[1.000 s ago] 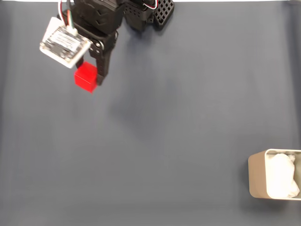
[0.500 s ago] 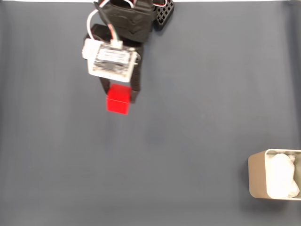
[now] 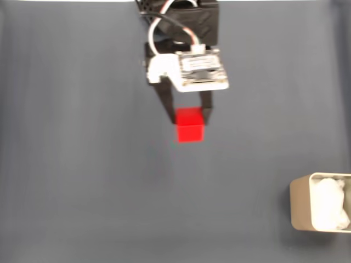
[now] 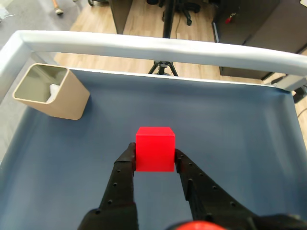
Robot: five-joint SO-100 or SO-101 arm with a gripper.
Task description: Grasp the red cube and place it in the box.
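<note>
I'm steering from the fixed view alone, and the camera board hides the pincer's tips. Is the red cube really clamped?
Observer: Yes. In the wrist view the red cube sits between both fingers of the pincer, touching each side.
Operator: Is the box open at the top?
Observer: Yes, the box is open-topped, with something white low inside.
Operator: Anything between the cube and the box?
Observer: Just bare blue mat.

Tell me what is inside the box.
The box holds crumpled white material; in the wrist view its wall hides most of the inside. Anything beneath the white stuff is covered.
</note>
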